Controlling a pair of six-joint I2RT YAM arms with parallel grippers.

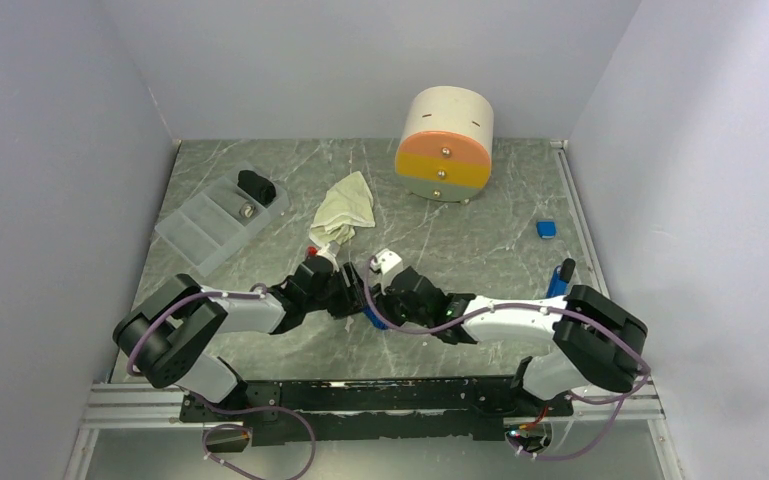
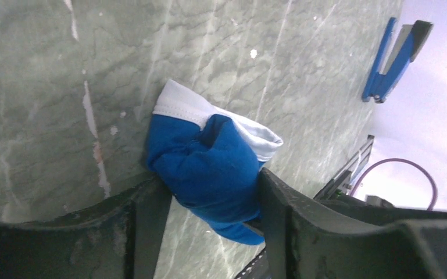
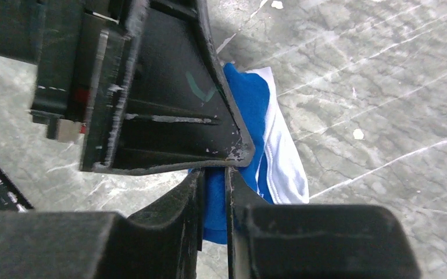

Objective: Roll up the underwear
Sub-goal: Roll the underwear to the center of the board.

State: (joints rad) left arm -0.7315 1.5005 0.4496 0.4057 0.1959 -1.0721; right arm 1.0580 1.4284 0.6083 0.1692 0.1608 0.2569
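The royal blue underwear [image 2: 209, 157] with white trim is bunched into a thick wad on the grey marbled table. My left gripper [image 2: 210, 183] is opening around it, one finger on each side of the wad. My right gripper [image 3: 215, 174] is shut on a fold of the same blue underwear [image 3: 250, 104], its jaws nearly together, right against a left finger [image 3: 168, 99]. From above, both grippers [image 1: 355, 295] [image 1: 385, 298] meet at the table's middle, and only a sliver of blue [image 1: 372, 318] shows. The pale cream underwear [image 1: 345, 208] lies loose and crumpled farther back.
A round cream, orange and yellow drawer unit [image 1: 445, 143] stands at the back. A clear divided tray [image 1: 215, 220] at the back left holds a black rolled bundle [image 1: 256, 186]. A small blue block [image 1: 546, 229] and a blue stapler [image 1: 560, 278] lie at the right.
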